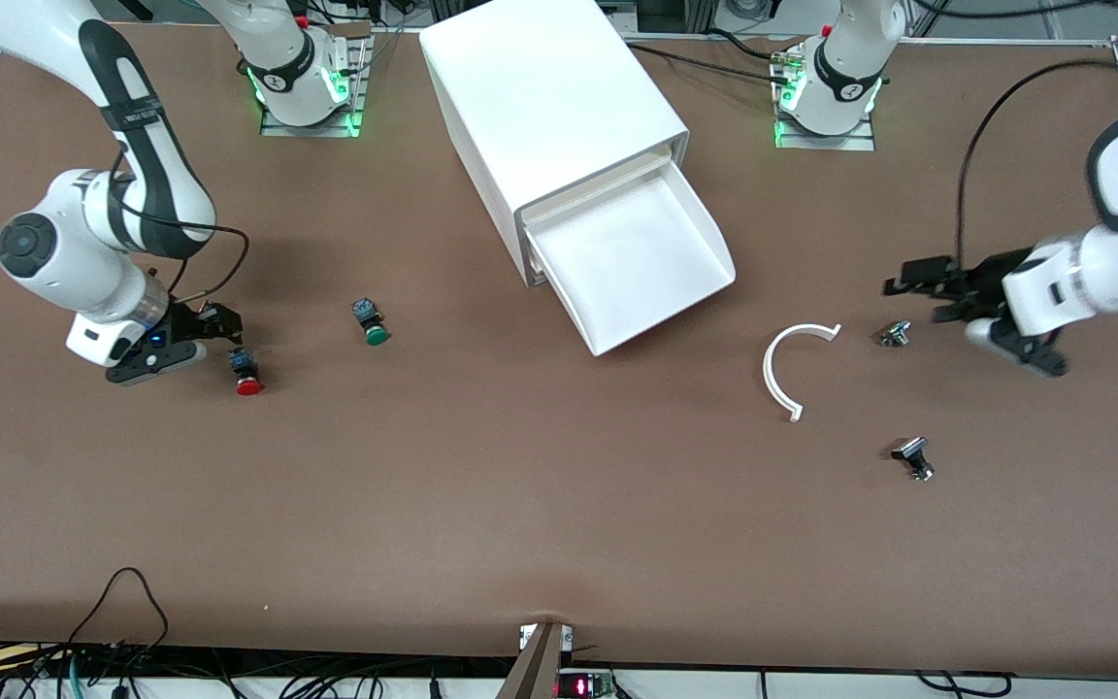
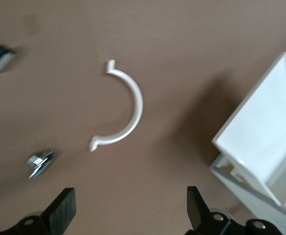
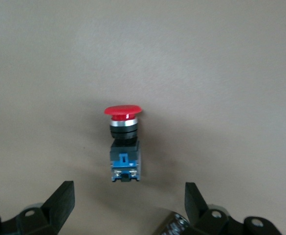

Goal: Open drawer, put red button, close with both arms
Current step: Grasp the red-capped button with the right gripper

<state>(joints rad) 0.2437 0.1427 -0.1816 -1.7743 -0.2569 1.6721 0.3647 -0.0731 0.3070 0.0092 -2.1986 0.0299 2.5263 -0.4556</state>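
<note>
Fingers spread on both: right gripper (image 1: 214,335) low beside red button (image 1: 248,374), lying on table (image 1: 520,505) near right arm's end; left gripper (image 1: 918,291) empty. Drawer (image 1: 632,257) opened; placing, closing remained

2 white arms with dark grey joints carry black cables; green lights glow at their bases, and each black gripper shows 2 black fingers with screws.

The drawer (image 1: 632,262), a shallow white tray, stands pulled out of the cabinet (image 1: 549,107), upper middle of the frame. The red button (image 1: 247,373) lies on its side on the worktop (image 1: 481,505), left of centre.
</note>
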